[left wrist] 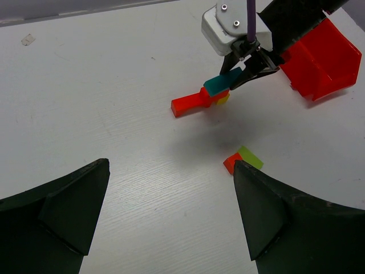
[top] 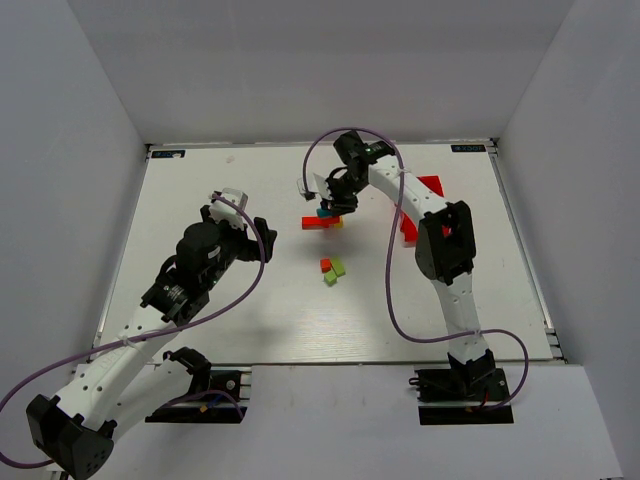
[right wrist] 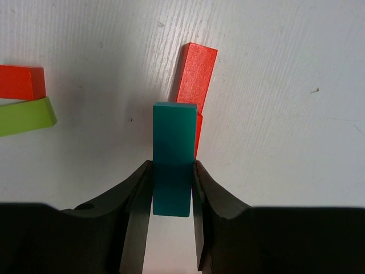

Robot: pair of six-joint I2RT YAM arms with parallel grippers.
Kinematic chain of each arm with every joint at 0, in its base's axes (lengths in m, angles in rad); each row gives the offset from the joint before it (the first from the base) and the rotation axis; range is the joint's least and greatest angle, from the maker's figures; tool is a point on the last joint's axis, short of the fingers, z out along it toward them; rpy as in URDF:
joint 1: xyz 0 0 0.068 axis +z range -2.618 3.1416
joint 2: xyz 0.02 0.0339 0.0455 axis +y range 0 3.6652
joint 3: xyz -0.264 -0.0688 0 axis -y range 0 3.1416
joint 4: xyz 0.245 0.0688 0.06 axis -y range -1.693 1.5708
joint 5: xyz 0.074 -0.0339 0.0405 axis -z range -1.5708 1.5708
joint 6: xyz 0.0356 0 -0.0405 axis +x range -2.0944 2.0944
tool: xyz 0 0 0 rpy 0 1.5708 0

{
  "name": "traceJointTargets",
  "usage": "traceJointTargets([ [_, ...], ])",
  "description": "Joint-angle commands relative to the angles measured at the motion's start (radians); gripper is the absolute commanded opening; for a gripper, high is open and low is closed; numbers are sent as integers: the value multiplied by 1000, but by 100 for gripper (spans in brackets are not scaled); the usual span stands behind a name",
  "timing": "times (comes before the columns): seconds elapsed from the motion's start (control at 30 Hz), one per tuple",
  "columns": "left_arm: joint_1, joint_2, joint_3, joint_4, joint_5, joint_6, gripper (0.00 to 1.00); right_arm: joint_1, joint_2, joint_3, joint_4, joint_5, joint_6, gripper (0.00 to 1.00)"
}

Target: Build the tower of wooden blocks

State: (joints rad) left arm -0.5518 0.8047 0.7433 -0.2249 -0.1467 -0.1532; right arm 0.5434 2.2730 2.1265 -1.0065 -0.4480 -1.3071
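Between the right gripper's (right wrist: 173, 166) pinched fingers sits a teal block (right wrist: 174, 128), just above the tower's (top: 322, 222) red bar (right wrist: 197, 71) and yellow block (left wrist: 223, 100); little is stacked yet. A red cube (left wrist: 231, 162) and lime block (left wrist: 251, 157) wait nearby. Left gripper (left wrist: 171, 168) gapes empty.

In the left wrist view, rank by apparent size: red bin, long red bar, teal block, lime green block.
Red bin, clearly largest.
Long red bar and teal block: look alike; teal covers part of the bar.
Lime green block, smallest, partly hidden by the left hand.
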Motion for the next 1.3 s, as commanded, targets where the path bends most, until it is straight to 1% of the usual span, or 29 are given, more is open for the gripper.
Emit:
traceJointTargets([
  [0.0, 6, -15, 4, 6, 9, 9, 99, -3, 20, 41, 9, -3, 28, 0],
  [0.43, 6, -15, 4, 6, 9, 9, 99, -5, 34, 39, 55, 15, 86, 0],
  [1.03, 6, -15, 4, 6, 9, 9, 99, -5, 53, 38, 69, 25, 106, 1],
  [1.17, 6, -15, 4, 6, 9, 9, 99, -7, 56, 39, 69, 26, 108, 2],
  [1.27, 6, -15, 4, 6, 9, 9, 99, -3, 56, 39, 69, 28, 109, 5],
])
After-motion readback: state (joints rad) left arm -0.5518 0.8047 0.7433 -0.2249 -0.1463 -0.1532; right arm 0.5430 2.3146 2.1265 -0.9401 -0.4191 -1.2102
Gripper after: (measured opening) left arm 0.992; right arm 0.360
